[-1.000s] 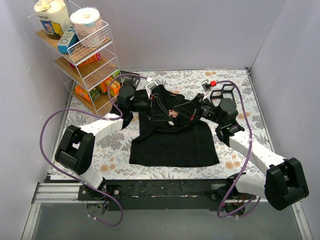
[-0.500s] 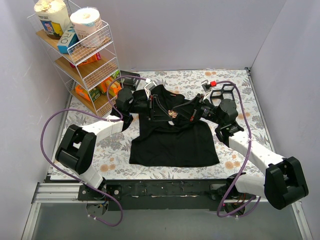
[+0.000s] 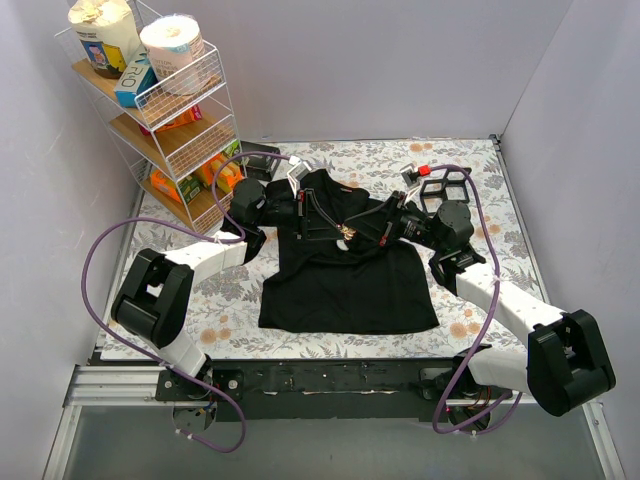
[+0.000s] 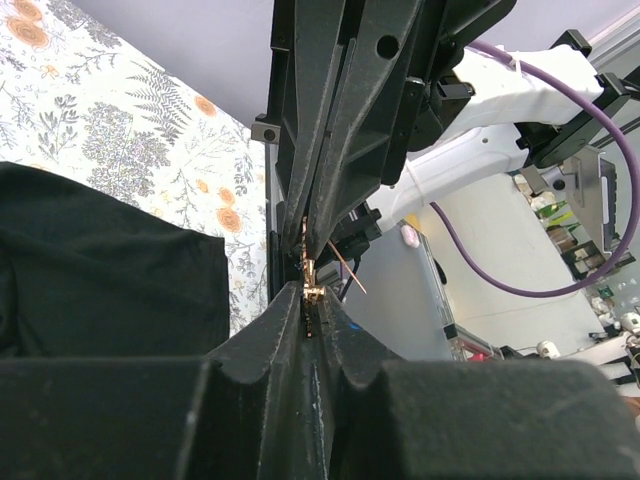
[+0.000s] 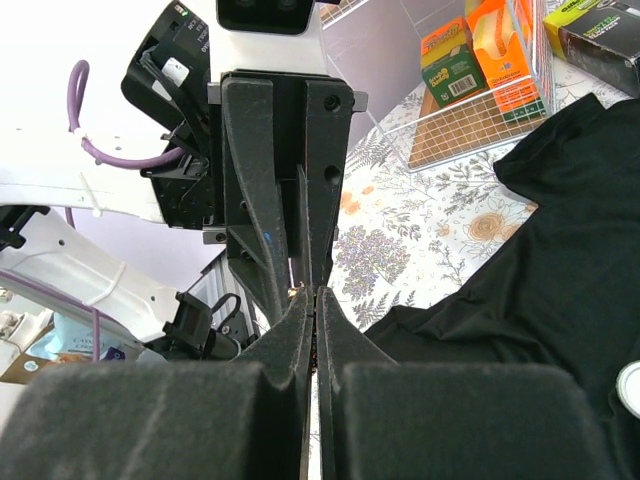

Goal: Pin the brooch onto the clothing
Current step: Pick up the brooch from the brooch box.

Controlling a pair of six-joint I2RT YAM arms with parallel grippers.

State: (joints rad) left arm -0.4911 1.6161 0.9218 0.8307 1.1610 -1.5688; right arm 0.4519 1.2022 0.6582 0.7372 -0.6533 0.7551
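Note:
The black T-shirt point(image 3: 345, 285) lies flat on the floral cloth, collar toward the back. Above its chest both grippers meet tip to tip. The brooch point(image 3: 345, 232) is a tiny metallic ornament held between them, clear of the fabric. My left gripper point(image 3: 336, 229) reaches in from the left, its jaws pressed on a gold part of the brooch point(image 4: 311, 290), whose thin pin sticks out to the right. My right gripper point(image 3: 354, 232) comes from the right, shut on the brooch point(image 5: 297, 290), of which only a glint shows. The shirt point(image 4: 100, 260) point(image 5: 540, 260) lies below.
A wire shelf rack point(image 3: 165, 110) with boxes and paper rolls stands at the back left, close to the left arm. A small black hexagonal frame and a red-capped item point(image 3: 425, 167) sit at the back right. Purple cables loop beside both arms.
My left gripper's jaws have narrowed onto the brooch. Both arms have stayed almost in place above the shirt's chest, the right one edging slightly left.

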